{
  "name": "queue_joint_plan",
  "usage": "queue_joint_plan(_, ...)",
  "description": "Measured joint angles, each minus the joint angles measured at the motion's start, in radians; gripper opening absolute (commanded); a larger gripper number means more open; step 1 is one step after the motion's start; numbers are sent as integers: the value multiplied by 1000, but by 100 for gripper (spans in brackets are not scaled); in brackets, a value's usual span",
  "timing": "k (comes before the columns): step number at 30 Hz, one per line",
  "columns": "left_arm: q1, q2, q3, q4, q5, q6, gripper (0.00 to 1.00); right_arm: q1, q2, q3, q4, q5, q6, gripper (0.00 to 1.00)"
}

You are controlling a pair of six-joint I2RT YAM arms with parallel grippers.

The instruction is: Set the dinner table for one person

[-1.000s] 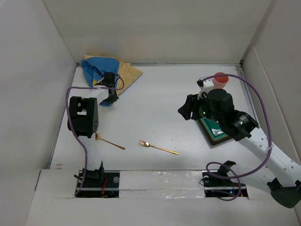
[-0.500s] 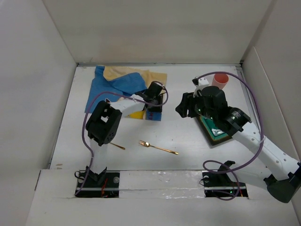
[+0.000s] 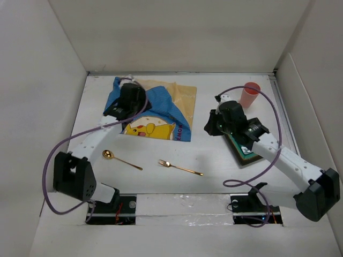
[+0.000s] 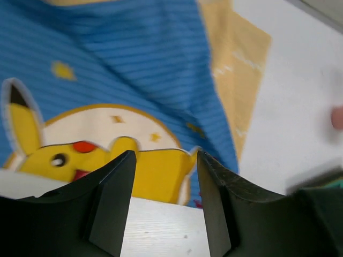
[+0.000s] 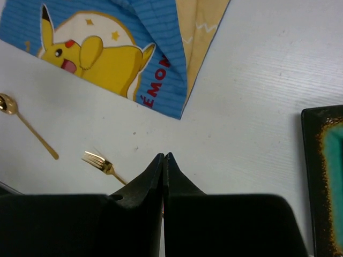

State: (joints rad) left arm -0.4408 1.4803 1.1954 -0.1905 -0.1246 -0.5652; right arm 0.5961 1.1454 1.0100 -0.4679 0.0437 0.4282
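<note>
**Entry: place setting, mat laid, dishes not yet on it**

The matte white dinner table (image 3: 214,160) spanned the view. A blue cartoon-print cloth mat (image 3: 155,115) lay at 11 o'clock, with one tan fold showing. The left gripper (image 4: 165,158) hovered over it, fingers apart and empty. The right gripper (image 5: 164,156) had its fingers pressed together on nothing. A gold spoon (image 3: 120,159) and gold fork (image 3: 179,167) lay at 6 o'clock, and a dark-rimmed green plate (image 5: 329,176) at 3. Risk: a finger catching the fold could bunch the mat.

1. The right pincer (image 5: 163,158) is reaching over the white desk (image 5: 257,80), its two dark fingers pressing together with nothing between them.
2. A gold fork (image 5: 102,163) is lying just left of the fingertips.
3. A gold spoon (image 5: 29,128) is lying farther left, bowl at the edge.
4. A blue cartoon-print cloth mat (image 5: 155,21) is covering the upper left, a tan part showing along its right side.
5. A dark plate (image 5: 310,176) is peeking in at the right edge.
</note>
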Motion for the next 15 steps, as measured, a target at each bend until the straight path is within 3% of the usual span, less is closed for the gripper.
queue_joint_plan(3,174,-118,-147,26,14,-45,45,0,91,-32,42,-34,23,28)
queue_joint_plan(4,248,-136,-195,32,27,-58,45,0,130,-43,57,-47,28,39)
queue_joint_plan(7,469,-148,-327,41,81,-86,46,7,236,-58,89,-68,45,52)
queue_joint_plan(10,618,-148,-409,24,108,-98,48,21,316,-59,120,-66,60,55)
queue_joint_plan(15,702,-113,-425,38,129,-98,49,37,418,-59,175,-35,98,56)
